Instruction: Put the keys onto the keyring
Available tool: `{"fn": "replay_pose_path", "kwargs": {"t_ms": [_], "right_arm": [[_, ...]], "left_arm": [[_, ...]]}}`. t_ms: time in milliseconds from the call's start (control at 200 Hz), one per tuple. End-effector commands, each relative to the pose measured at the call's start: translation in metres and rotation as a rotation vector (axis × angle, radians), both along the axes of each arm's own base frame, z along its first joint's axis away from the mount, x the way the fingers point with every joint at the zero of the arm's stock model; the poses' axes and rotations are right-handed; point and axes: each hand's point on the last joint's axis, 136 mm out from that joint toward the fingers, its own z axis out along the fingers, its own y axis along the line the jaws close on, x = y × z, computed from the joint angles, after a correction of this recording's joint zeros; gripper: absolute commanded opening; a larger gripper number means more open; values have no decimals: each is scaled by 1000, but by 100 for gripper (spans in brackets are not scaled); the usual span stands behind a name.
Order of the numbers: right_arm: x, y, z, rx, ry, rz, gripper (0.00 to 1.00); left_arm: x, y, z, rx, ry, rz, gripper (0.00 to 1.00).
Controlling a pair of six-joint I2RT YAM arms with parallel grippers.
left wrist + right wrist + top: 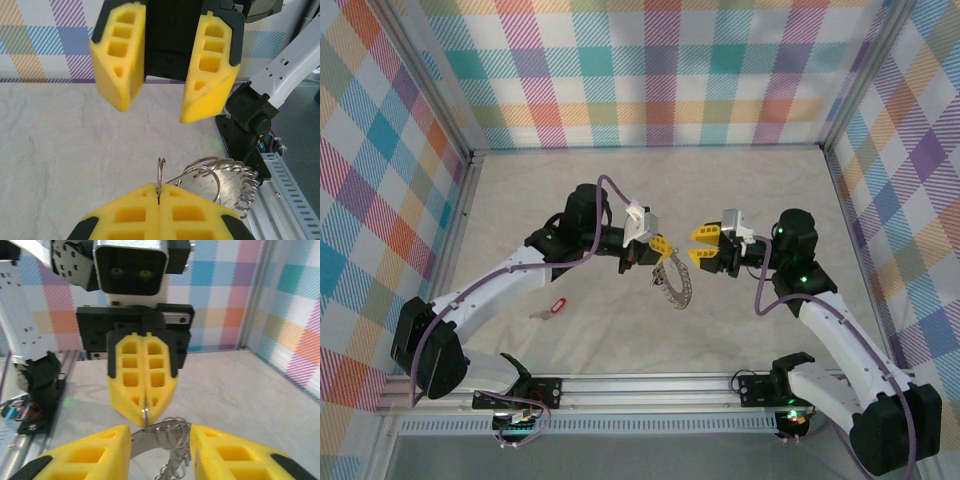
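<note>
The silvery toothed keyring (677, 283) hangs tilted below my left gripper (658, 245), which is shut on a thin wire loop at its top. In the left wrist view my left gripper (159, 192) pinches that loop, and the keyring (227, 182) with its small wire rings lies lower right. My right gripper (703, 247) faces it, open, a short gap away. In the right wrist view the keyring (145, 440) hangs between the spread fingers of my right gripper (160, 434). The red-tagged key (558, 306) lies on the table to the left. The black key is out of view.
Plaid walls with metal posts (470, 160) enclose the pale table (650, 190) on three sides. An aluminium rail (650, 385) with both arm bases runs along the near edge. The right arm's base (250, 115) stands beside the table edge.
</note>
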Motion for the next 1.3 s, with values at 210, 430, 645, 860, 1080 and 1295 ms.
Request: {"fn": "replay_pose_path", "kwargs": {"t_ms": [210,430,645,860,1080,1295], "right_arm": [[-12,15,3,-20,-25,125,31],[1,21,3,-36,-69,80,28],[-6,24,2,-36,-76,129,23],[-15,34,-4,-65,-93,159,15],[-12,38,-9,-87,-113,126,3],[-15,38,-4,-73,-130,125,0]], "left_arm": [[-5,-1,26,-98,-43,-42,0],[-9,0,24,-97,-42,-62,0],[-9,-1,25,-99,-42,-70,0],[-9,0,26,-100,-45,-66,0],[-10,-1,29,-105,-46,-64,0],[-11,1,20,-48,-70,-54,17]]}}
